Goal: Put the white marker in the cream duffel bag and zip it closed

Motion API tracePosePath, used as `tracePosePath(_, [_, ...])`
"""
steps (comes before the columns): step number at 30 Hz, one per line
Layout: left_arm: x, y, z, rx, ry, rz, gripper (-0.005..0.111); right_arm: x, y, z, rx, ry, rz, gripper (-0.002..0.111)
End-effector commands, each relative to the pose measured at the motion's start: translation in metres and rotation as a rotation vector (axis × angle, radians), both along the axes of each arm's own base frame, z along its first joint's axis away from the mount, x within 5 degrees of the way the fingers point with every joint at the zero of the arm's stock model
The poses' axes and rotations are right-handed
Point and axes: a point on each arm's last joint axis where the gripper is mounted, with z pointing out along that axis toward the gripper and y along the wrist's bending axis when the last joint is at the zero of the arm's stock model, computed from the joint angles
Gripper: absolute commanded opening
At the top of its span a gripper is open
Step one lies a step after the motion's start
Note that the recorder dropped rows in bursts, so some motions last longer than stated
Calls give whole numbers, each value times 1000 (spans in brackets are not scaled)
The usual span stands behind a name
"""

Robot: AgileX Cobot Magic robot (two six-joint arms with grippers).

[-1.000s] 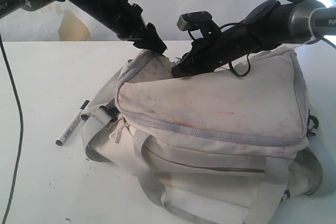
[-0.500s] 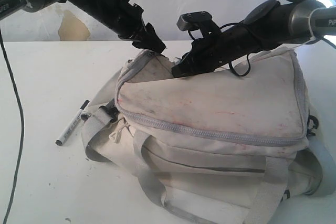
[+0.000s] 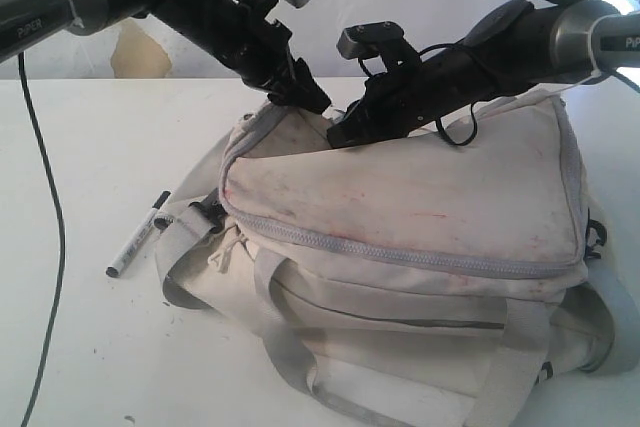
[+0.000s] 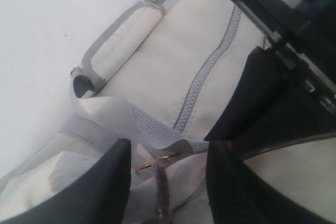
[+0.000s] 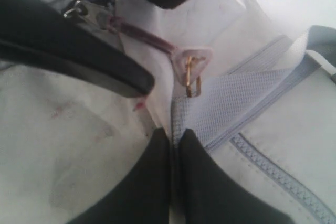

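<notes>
The cream duffel bag (image 3: 400,197) sits slumped on the white table (image 3: 80,147), its long grey zipper running across the side that faces the exterior view. Both arms slope down to the bag's upper rear corner, meeting just above it. The left arm comes in from beyond the bag's marker side, and the left gripper (image 4: 169,146) is poised over the corner with its fingers about half open. A reddish zipper pull (image 5: 190,69) with a small brass ring lies between them, and neither finger touches it. The right arm reaches in from the opposite side, across the bag's top panel. The right gripper (image 5: 172,136) has its fingers pressed nearly together, pinching a fold of the bag's cream fabric beside a patch of grey webbing, right next to the pull. The white marker (image 3: 138,237) lies flat on the table outside the bag, just off the end with the black clip and grey strap, black cap pointing away from the bag's front.
</notes>
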Motion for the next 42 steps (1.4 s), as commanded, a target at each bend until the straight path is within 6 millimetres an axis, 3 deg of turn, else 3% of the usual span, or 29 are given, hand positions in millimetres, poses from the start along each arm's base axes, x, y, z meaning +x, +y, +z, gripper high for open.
tracePosePath(1, [3, 3, 0, 51, -43, 3, 44, -1, -2, 5, 4, -1, 2, 0])
tracePosePath(10, [7, 1, -17, 40, 34, 66, 32, 0, -2, 5, 4, -3, 0, 0])
tracePosePath(12, [8, 1, -17, 30, 50, 99, 23, 0, -2, 5, 3, -4, -2, 0])
tracePosePath(15, [9, 0, -14, -3, 64, 125, 0, 1, -2, 5, 2, -10, -8, 0])
tracePosePath(25, [11, 0, -10, -106, 186, 247, 0, 3, -3, 4, -9, -29, -26, 0])
tracePosePath(33, [26, 29, -3, -272, 408, 471, 0, 4, -4, 4, -1, -17, -49, 0])
tracePosePath(42, [24, 37, -3, -286, 491, 456, 3, 4, -4, 4, 5, -4, -63, 0])
